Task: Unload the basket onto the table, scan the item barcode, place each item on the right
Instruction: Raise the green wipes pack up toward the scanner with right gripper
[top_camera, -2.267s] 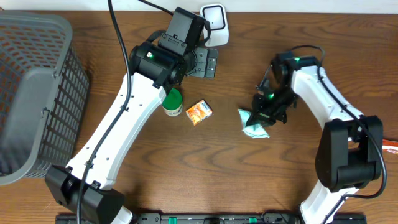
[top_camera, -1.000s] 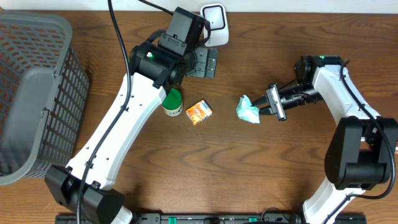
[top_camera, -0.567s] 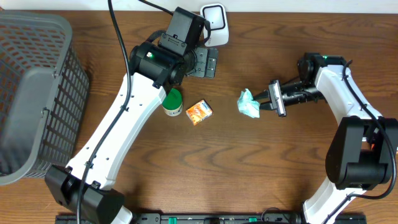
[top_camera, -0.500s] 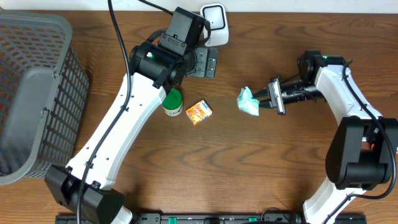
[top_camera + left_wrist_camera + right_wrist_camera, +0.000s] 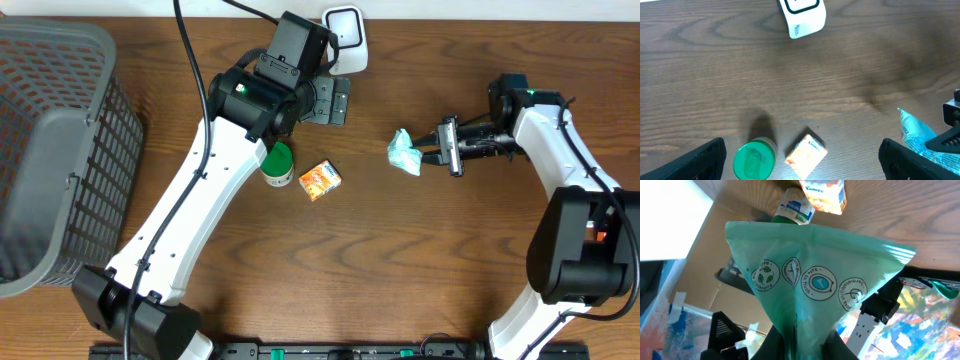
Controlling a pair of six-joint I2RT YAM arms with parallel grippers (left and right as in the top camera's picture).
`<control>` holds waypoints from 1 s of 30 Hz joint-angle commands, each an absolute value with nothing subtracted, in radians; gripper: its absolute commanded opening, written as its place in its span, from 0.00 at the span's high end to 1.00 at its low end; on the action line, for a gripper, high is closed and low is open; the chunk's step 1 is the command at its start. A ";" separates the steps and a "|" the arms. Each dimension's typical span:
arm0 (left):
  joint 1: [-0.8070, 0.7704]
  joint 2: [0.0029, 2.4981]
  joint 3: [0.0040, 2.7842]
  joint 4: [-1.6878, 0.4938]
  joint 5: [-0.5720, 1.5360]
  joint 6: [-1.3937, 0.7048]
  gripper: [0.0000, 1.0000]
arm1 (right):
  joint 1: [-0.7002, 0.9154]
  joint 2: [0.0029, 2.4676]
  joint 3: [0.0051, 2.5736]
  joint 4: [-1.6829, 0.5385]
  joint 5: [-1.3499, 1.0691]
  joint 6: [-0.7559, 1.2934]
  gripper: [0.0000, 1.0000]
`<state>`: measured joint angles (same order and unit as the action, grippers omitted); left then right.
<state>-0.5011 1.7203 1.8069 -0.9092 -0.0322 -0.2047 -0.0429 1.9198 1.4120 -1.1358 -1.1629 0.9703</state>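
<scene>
Two white-and-black arms reach over one brown wooden table (image 5: 400,270). The right gripper (image 5: 428,155) is clenched on the edge of one mint-green plastic pouch (image 5: 404,153) printed with round symbols. It holds the pouch right of centre, well apart from the one white barcode scanner (image 5: 345,32) at the far edge. The left gripper (image 5: 338,101) hangs near the scanner with its jaws spread wide and nothing between them. Left of the pouch lie one small orange carton (image 5: 320,180) and, just beside it, one green-lidded jar (image 5: 277,165). One grey mesh plastic basket (image 5: 100,120) stands at the far left.
</scene>
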 commanded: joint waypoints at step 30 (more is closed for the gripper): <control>-0.498 1.721 1.810 -0.909 -0.038 -0.187 0.02 | -0.025 1.911 1.426 -1.141 -1.019 0.900 0.99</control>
<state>-0.5011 1.7203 1.8069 -0.9092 -0.0322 -0.2047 -0.0349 1.9198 1.4120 -1.1404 -1.0847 0.9565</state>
